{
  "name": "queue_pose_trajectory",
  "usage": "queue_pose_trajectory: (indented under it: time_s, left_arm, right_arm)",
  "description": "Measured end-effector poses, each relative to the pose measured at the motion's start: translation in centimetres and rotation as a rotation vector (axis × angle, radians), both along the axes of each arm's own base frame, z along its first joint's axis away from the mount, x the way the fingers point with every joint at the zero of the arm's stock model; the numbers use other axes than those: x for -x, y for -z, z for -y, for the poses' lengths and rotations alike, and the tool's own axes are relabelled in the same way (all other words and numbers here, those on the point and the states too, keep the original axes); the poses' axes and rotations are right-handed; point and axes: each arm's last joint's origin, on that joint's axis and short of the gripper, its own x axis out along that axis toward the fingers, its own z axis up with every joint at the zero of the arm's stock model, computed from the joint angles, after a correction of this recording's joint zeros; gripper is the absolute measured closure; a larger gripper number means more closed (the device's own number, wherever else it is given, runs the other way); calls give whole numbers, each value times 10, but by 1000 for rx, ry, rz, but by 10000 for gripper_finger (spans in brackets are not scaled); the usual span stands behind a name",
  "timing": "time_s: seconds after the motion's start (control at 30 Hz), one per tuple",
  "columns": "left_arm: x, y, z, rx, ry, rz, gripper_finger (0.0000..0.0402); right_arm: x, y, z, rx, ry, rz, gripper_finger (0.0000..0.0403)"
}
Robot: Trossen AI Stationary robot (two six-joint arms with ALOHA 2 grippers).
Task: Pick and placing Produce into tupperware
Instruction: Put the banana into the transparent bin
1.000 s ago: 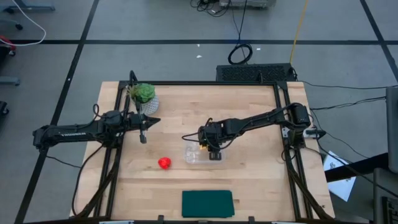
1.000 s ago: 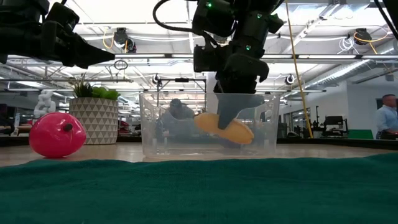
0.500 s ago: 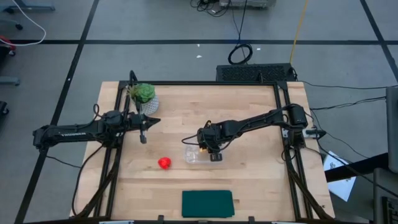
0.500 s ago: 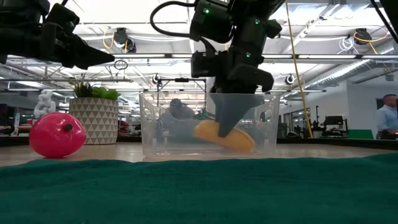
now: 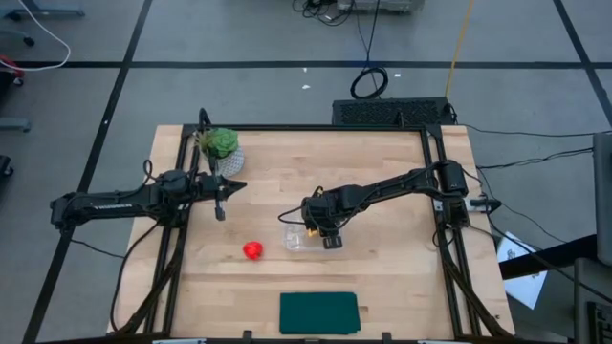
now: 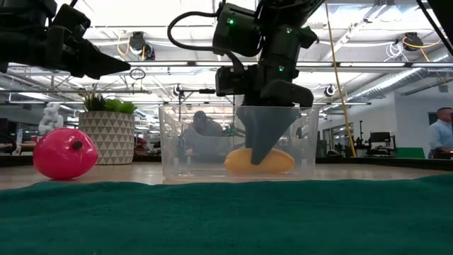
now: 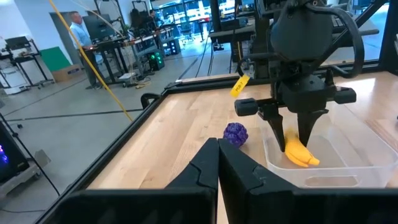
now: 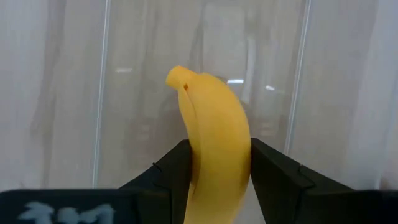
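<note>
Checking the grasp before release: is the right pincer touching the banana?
Touching. The right wrist view shows the right pincer's fingers pressed against both sides of the banana.

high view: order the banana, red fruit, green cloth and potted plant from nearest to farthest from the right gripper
1. Banana: held in the right gripper, inside the tupperware.
2. Red fruit: toward the left arm's side of the table.
3. Green cloth: at the table's front edge.
4. Potted plant: far back corner, beside the left gripper.
</note>
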Motion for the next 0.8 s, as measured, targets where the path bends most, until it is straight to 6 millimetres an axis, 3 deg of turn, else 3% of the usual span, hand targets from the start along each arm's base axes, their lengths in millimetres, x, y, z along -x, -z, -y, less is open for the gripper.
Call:
queue_pose_trajectory:
  time_s: [0.8]
  left_arm:
    - [0,0,0,2,0,-1,396]
  right_arm:
    - [1,4,2,-38,1,-12,249]
